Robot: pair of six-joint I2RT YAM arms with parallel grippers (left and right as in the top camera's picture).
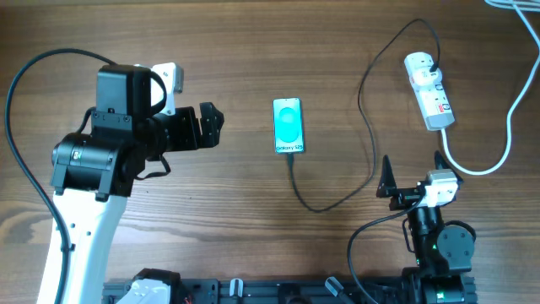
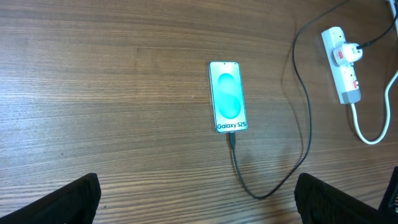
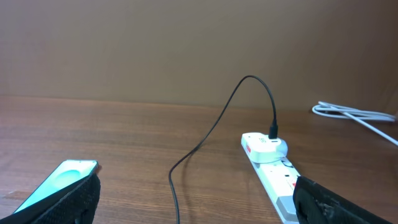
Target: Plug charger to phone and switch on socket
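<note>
The phone (image 1: pixel 288 127) lies flat at mid-table, teal screen up, with its "Galaxy S25" end toward me. The thin black charger cable (image 1: pixel 368 127) meets that end, loops right, then runs up to the white plug in the socket strip (image 1: pixel 429 93) at the far right. My left gripper (image 1: pixel 216 127) is open and empty, left of the phone. My right gripper (image 1: pixel 413 171) is open and empty, below the strip. The left wrist view shows the phone (image 2: pixel 227 98), cable (image 2: pixel 273 190), strip (image 2: pixel 343 73) and open jaws (image 2: pixel 199 205). The right wrist view shows the phone (image 3: pixel 59 180), cable (image 3: pixel 214 127), strip (image 3: pixel 277 171) and open jaws (image 3: pixel 196 208).
The strip's thick white cord (image 1: pixel 499 143) curves off to the right edge and back up to the top right corner. It also shows in the right wrist view (image 3: pixel 354 114). A brown wall stands behind the table. The robot's own black cables run along the left and bottom.
</note>
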